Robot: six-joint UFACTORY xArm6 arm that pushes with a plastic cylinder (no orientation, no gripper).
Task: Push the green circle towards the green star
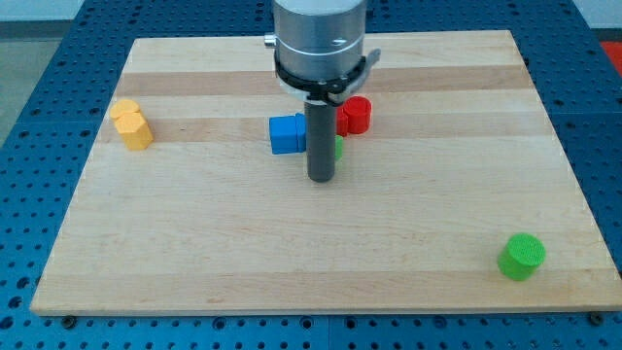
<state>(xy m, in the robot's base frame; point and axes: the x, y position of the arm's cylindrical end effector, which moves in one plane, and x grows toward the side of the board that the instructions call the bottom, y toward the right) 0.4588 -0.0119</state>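
The green circle (522, 257) is a short green cylinder near the board's bottom right corner. The green star (338, 148) is almost wholly hidden behind my rod; only a thin green sliver shows at the rod's right side. My tip (321, 180) rests on the board at the middle, right in front of the green star and far to the left of and above the green circle.
A blue block (286, 134) sits just left of the rod. A red cylinder (355, 116) sits just right of it, toward the view's top. A yellow block (131, 124) lies at the board's left. The wooden board (194, 243) ends at blue pegboard on all sides.
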